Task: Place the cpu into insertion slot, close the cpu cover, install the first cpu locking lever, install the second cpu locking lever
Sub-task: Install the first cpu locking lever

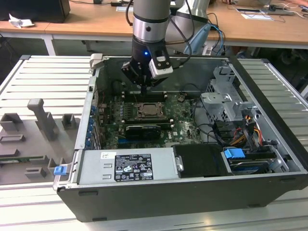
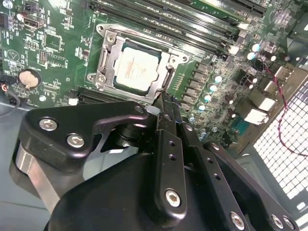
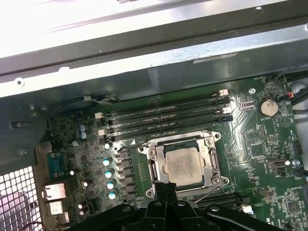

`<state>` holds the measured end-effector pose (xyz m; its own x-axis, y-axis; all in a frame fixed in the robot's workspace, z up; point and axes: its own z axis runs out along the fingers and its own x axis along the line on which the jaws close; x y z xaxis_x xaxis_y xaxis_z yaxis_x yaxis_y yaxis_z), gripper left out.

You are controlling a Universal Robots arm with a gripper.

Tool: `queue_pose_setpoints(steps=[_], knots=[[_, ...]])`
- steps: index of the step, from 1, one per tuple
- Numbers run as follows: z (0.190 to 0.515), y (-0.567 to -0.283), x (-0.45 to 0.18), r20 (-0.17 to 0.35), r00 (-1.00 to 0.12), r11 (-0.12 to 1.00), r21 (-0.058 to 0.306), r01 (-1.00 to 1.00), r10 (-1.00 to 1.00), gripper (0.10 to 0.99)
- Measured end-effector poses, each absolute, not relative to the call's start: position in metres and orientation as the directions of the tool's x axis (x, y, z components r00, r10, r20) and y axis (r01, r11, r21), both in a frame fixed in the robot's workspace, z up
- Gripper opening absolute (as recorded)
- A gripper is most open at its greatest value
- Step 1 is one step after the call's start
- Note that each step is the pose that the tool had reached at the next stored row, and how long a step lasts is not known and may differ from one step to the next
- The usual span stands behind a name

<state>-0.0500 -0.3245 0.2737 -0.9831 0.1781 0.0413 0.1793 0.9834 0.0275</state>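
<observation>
cpu (image 3: 182,166) seated in insertion slot (image 3: 152,154); gripper (image 3: 166,186) at slot edge; memory slots (image 3: 163,118) alongside.

One cpu (image 2: 137,67) (silvery), one gripper (image 2: 165,101)

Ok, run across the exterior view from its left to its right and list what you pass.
Tall grey block → blue clip at the case corner → cpu seated on the board → silver drive cage. The power supply and the arm overlap the cpu sideways, so they are left out.
</observation>
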Motion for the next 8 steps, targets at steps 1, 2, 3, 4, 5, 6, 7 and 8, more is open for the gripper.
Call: queue_pose_setpoints(steps=[1, 2, 3, 4, 5, 6, 7, 8], knots=[[0.2737, -0.3245, -0.05, 0.041, -0.985, 0.985, 0.028, 0.17, 0.168, 0.106], [0.2738, -0.3245, -0.0499, 0.041, -0.986, 0.986, 0.028, 0.164, 0.163, 0.106], [0.2737, -0.3245, -0.05, 0.041, -0.987, 0.987, 0.028, 0.158, 0.156, 0.106], [0.2737, -0.3245, -0.0499, 0.041, -0.988, 0.988, 0.028, 0.152, 0.15, 0.106], [0.2737, -0.3245, -0.0499, 0.041, -0.989, 0.99, 0.028, 0.142, 0.14, 0.106], [0.2737, -0.3245, -0.0499, 0.041, -0.991, 0.991, 0.028, 0.132, 0.131, 0.106], [0.2737, -0.3245, -0.05, 0.041, -0.992, 0.993, 0.028, 0.117, 0.116, 0.106], [0.2737, -0.3246, -0.0499, 0.041, -0.994, 0.994, 0.027, 0.106, 0.105, 0.106]])
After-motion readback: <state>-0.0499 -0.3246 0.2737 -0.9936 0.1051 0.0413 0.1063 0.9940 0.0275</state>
